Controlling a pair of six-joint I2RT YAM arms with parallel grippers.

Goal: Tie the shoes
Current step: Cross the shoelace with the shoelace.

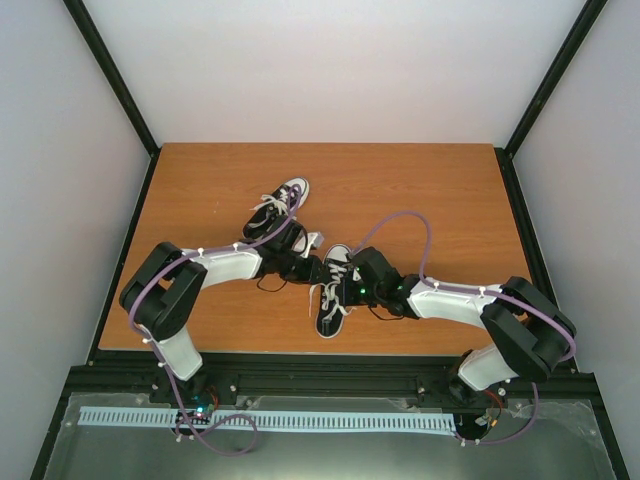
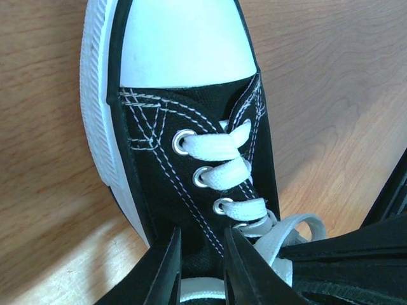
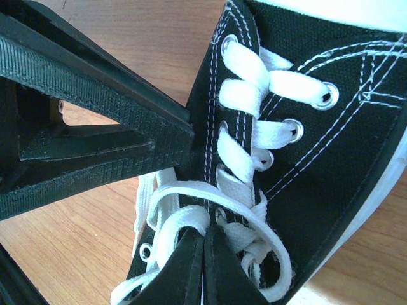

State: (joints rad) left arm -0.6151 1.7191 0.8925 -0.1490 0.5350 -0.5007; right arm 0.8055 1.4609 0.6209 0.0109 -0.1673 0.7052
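Two claws here, both mine, both on the near shoe (image 1: 333, 300). It sits upright on its sole on the table (image 1: 440, 220), about mid-width and toward the near edge, w/ my wrists meeting over it from either side.

L claw (image 2: 202, 238): fingers a narrow gap apart, tips down at the black eyelet flap (image 2: 191, 210) on one side of the shoe. Canvas shows in the gap. Seen from the R wrist, the L tips touch the flap's edge. Pinching or only pressed against it? Can't tell. Beyond my fingers run the laced eyelets, then the white toe cap (image 2: 181, 38) at the far end of that view.

R claw (image 3: 203, 238): fingers pressed together, no gap visible. Tips are in among the loose loops of the lace (image 3: 245, 95) by the top eyelets, at the mouth of the shoe. One loop curves round the tips. Whether a strand is caught btwn the pads, can't tell. No bow on this shoe; the lace ends lie slack, some spilling onto the wood.

Far shoe (image 1: 280, 212): further back and to the L, toe pointing far-right, lace loose. My L arm's purple cable crosses over it.
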